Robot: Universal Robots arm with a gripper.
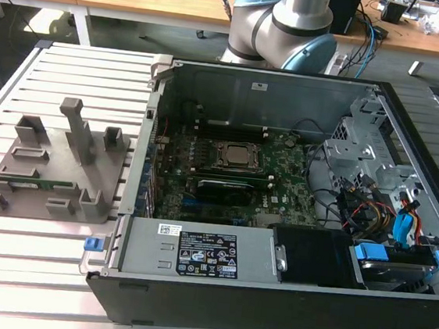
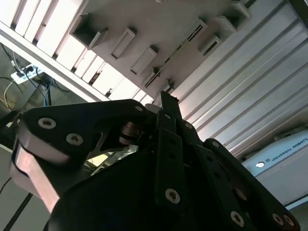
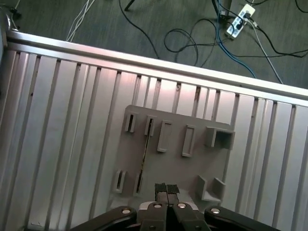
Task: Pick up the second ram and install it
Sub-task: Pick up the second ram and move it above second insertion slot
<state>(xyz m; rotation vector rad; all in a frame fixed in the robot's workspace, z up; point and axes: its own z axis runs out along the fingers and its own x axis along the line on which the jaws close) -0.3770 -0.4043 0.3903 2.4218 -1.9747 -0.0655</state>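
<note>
At the exterior view's left, the gray fixture [image 1: 50,169] sits on the slatted counter [image 1: 20,269], with the second ram [image 1: 40,186] lying in a slot along one edge. To the right stands the open computer case [image 1: 267,307], its motherboard [image 1: 279,194] exposed. In the first wrist view the hand [image 3: 166,188] hangs above the fixture, fingers closed together and empty.

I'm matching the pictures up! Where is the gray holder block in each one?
Exterior view: gray holder at the exterior view's left, beside the computer.
First wrist view: just past the claw.
Second wrist view: beyond the claw.
Shared landmark: silver slats under it.
</note>
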